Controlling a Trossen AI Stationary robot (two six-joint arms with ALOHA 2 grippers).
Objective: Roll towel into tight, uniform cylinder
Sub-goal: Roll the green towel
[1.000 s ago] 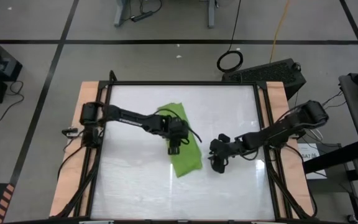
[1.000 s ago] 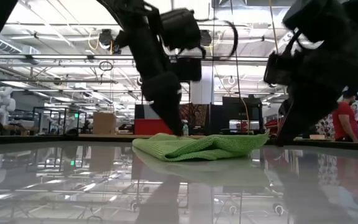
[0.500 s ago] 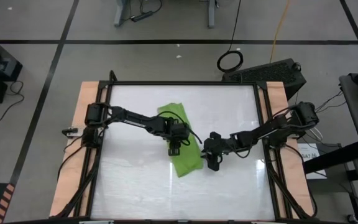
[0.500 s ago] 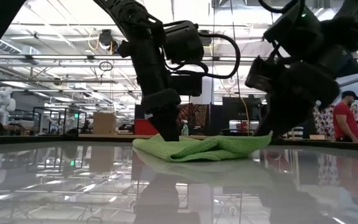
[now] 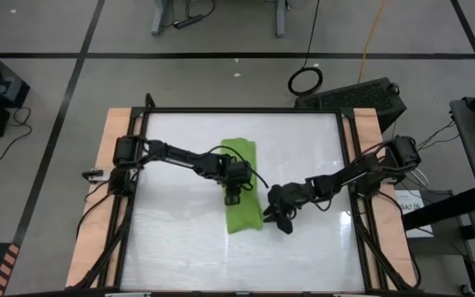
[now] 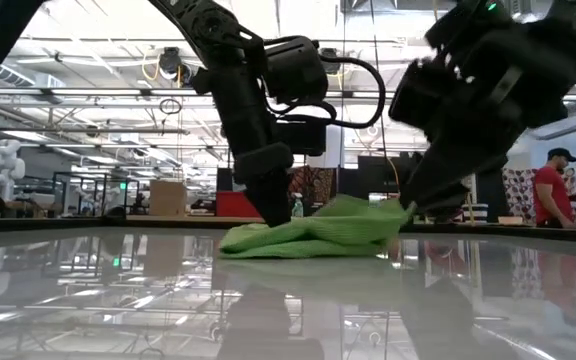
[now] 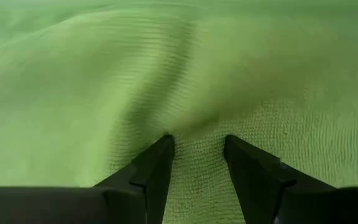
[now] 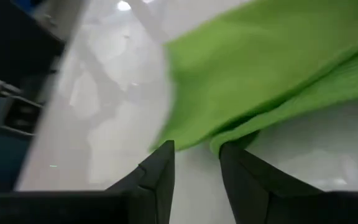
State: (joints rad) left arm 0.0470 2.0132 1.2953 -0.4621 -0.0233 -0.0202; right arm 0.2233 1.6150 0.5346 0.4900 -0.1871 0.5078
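Note:
The lime-green towel (image 5: 242,157) lies as a long strip in the middle of the table, running from far to near. In the low view the towel (image 6: 308,238) is bunched in folds, and its right end (image 6: 393,210) is raised off the table. My left gripper (image 5: 232,196) stands on the strip's middle, pointing steeply down, open by a finger's width. My right gripper (image 5: 272,216) reaches in slantwise from the right at the towel's near right edge, also open. My left gripper comes from above and presses both fingertips (image 7: 161,149) down onto the towel's middle (image 7: 194,134). Cloth shows flat in the gap between them, and a wrinkle runs away from the tips. The towel lies on the table under them. My right gripper comes slanting down from the table's right and meets the towel's folded right edge (image 8: 219,144) with its fingertips (image 8: 229,152). Table shows through the gap between the fingers. That edge (image 6: 398,208) stands lifted off the table at the tips; whether it is pinched, I cannot tell.
The glossy white table (image 5: 180,247) has wooden strips (image 5: 97,206) along its left and right sides, with bare surface around the towel. A black case (image 5: 361,97) and a cable coil (image 5: 305,80) lie on the floor beyond. A person in red (image 6: 548,195) stands far behind.
My right gripper has gone toward the table's left, up against the towel, and tipped up to a flatter slant. It has pushed the towel's near right edge leftward and up. The strip, slanted before, now runs nearly straight from far to near and is bunched higher on the right.

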